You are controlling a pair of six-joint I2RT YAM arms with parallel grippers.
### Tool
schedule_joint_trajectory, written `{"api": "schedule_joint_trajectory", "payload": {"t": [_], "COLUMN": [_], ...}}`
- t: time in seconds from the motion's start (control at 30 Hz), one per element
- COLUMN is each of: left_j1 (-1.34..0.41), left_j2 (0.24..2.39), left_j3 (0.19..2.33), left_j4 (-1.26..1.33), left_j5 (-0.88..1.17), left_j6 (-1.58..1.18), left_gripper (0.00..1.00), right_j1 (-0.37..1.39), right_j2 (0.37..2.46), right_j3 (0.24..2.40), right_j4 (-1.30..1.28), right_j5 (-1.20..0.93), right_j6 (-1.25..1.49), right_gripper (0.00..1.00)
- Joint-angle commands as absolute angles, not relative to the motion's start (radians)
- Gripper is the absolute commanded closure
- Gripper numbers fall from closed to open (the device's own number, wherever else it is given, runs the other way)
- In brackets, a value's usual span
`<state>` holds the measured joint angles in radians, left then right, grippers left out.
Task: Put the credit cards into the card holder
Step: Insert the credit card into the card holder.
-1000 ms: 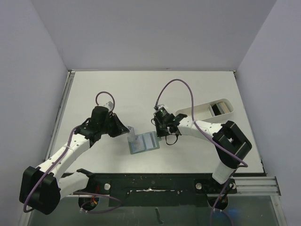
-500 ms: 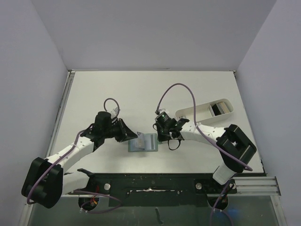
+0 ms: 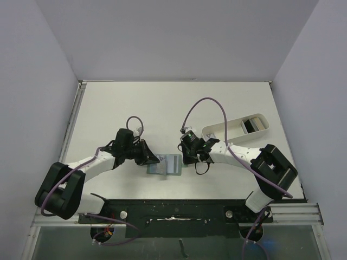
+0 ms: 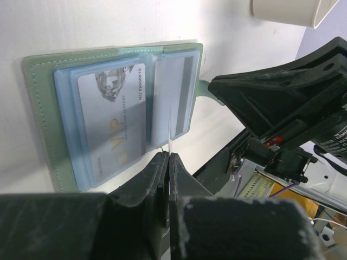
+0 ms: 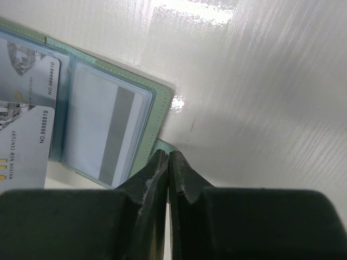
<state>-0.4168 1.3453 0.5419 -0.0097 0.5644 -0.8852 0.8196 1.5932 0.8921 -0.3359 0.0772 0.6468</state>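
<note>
White links (image 3: pixel 89 162), black joints (image 3: pixel 269 162), purple looping cables (image 3: pixel 209 99); left tool (image 4: pixel 168 157), right tool (image 5: pixel 168 154) black.

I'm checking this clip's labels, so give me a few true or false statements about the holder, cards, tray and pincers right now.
The holder lies open. True.
The left pincer is open and empty. False: it is shut on a thin card.
The right pincer is shut on the holder. True.
The tray is empty. False: cards lie at one end of it.
</note>
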Motion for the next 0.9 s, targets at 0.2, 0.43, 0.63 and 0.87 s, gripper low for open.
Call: {"api": "schedule_joint_trajectory", "payload": {"t": [0.2,0.43,0.63,0.87], "left_j1": [-0.381,-0.366,-0.356,-0.354], "left_j2": [1.408,1.447,1.473,1.506], "left_j3": [0.552,0.529,0.522,0.52], "left_j4": [0.125,0.21,0.212,0.222], "left_j5": [0.665,0.708,0.698,0.698], "left_j6": [-0.831,-0.861,-0.847,-0.823], "left_gripper": [1.0,1.0,1.0,1.0], "right_j1": [0.825,0.825,0.825,0.825], "right_j2": [1.556,1.56,1.559,1.562], "right_j3": [0.885,0.884,0.884,0.89], "right_j4": [-0.293,-0.291,-0.294,-0.297], "right_j5": [0.083,0.08,0.08,0.084], "right_j6": [0.647,0.647,0.648,0.646], "right_gripper": [0.96,0.96,0.96,0.96]}}
